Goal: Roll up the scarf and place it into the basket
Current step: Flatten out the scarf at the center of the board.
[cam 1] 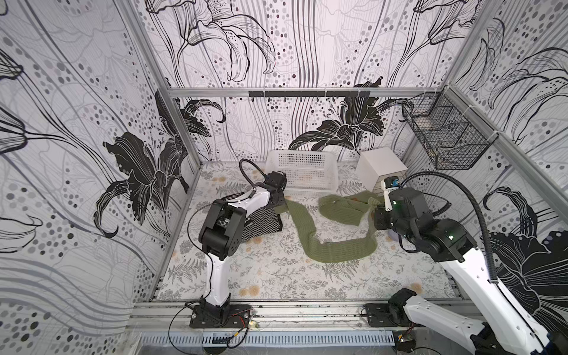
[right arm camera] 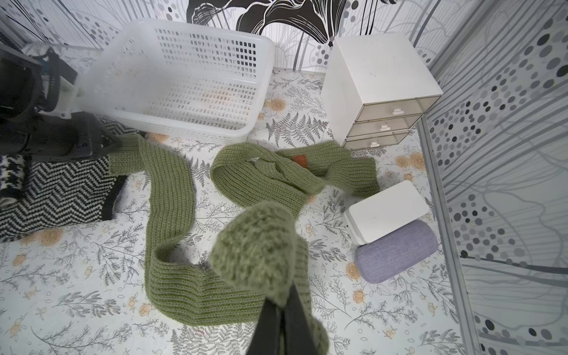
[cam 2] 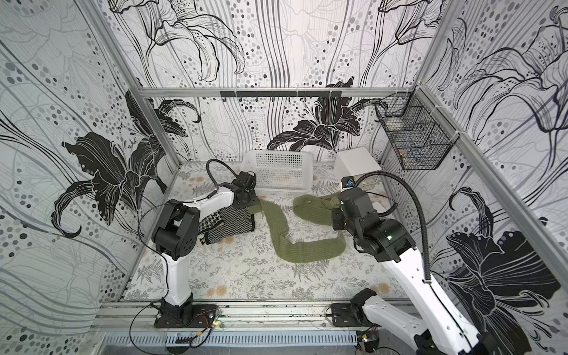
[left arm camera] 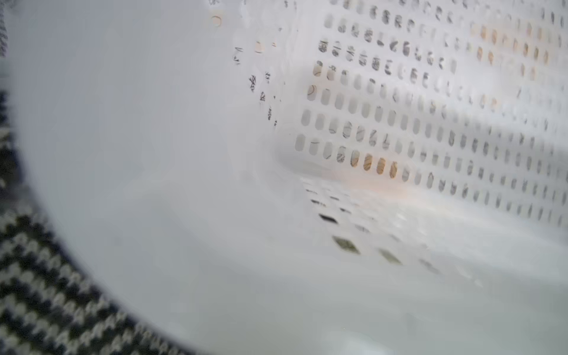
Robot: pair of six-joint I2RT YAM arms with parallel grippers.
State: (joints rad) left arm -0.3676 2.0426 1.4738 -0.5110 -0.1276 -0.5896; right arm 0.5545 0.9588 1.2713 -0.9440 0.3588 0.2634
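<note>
The olive knitted scarf is pinched by the right end effector for rolling. The left end effector, beside the white perforated plastic basket, seems clamped on its other end.

Reaches forward with left arm, elbow raised and bent, left gripper pressed closed at its end. Stretches right arm forward and inward, wrist pitched down, right gripper pinched tight on scarf bunched over its fingertips.
</note>
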